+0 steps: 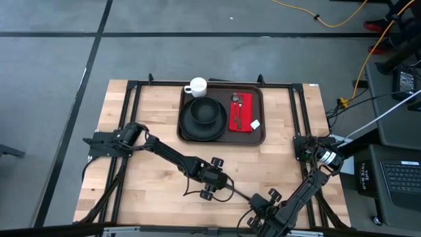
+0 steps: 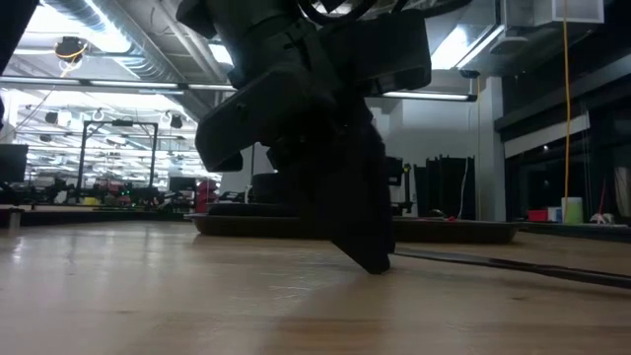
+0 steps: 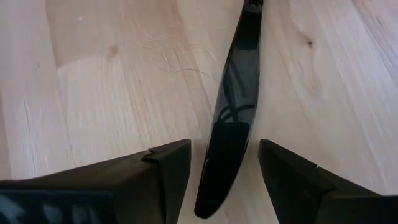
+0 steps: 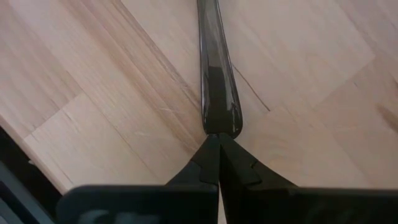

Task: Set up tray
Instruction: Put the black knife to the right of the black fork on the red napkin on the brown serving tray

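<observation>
A slim, dark, shiny utensil (image 1: 239, 193) is just above the bare wood near the table's near edge, between my two grippers. My left gripper (image 3: 224, 168) is open, and its fingers stand on either side of one end of the utensil (image 3: 227, 130) without touching it. In the low view it (image 2: 373, 258) points down at the table. My right gripper (image 4: 218, 140) is shut at the utensil's other end. The dark brown tray (image 1: 260, 135) sits at the far middle. It holds a black plate with a bowl (image 1: 204, 113), a white cup (image 1: 197, 86) and a red napkin (image 1: 241, 113). My right gripper has its shut fingertips (image 4: 211, 152) against the utensil's rounded end (image 4: 219, 124), in line with its length. The utensil is up off the wood. I cannot tell whether the tips pinch that end or only touch it.
A black metal frame (image 1: 131, 118) runs along the table's left, right and far sides. Bare wood (image 1: 158, 184) lies between the tray and the near edge. Cables (image 1: 342, 20) and equipment sit on the floor off the table's right side.
</observation>
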### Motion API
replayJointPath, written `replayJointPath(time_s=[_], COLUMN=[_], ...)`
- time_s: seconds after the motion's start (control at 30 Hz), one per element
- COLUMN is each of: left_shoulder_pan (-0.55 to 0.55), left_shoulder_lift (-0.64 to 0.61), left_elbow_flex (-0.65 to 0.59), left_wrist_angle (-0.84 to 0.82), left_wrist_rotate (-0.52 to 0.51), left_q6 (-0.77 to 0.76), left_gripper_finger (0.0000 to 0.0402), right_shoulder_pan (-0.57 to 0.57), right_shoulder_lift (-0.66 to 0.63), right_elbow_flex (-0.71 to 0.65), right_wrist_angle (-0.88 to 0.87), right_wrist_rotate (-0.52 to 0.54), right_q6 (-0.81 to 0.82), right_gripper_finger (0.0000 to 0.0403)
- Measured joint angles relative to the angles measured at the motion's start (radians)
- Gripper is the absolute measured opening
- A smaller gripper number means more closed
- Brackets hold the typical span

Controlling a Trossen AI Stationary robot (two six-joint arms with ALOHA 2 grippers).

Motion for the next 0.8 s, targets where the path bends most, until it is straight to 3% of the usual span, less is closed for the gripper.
replayJointPath(time_s=[0.17,0.53,0.8], left_shoulder_pan=[0.0,0.02,0.018], left_shoulder_lift=[0.001,0.002,0.002], left_elbow_flex=[0.0,-0.001,-0.001], left_wrist_angle=[-0.004,-0.013,-0.014], left_wrist_rotate=[0.002,0.086,0.079], left_q6=[0.019,0.02,0.048], left_gripper_finger=[0.0164,0.0072,0.0065], right_shoulder_pan=[0.0,0.0,0.0], right_shoulder_lift=[0.0,0.0,0.0], right_elbow_flex=[0.0,0.0,0.0], right_wrist_angle=[0.0,-0.001,-0.003], right_wrist_rotate=[0.0,0.0,0.0], right_q6=[0.0,0.0,0.0], right_gripper_finger=[0.0,0.0,0.0])
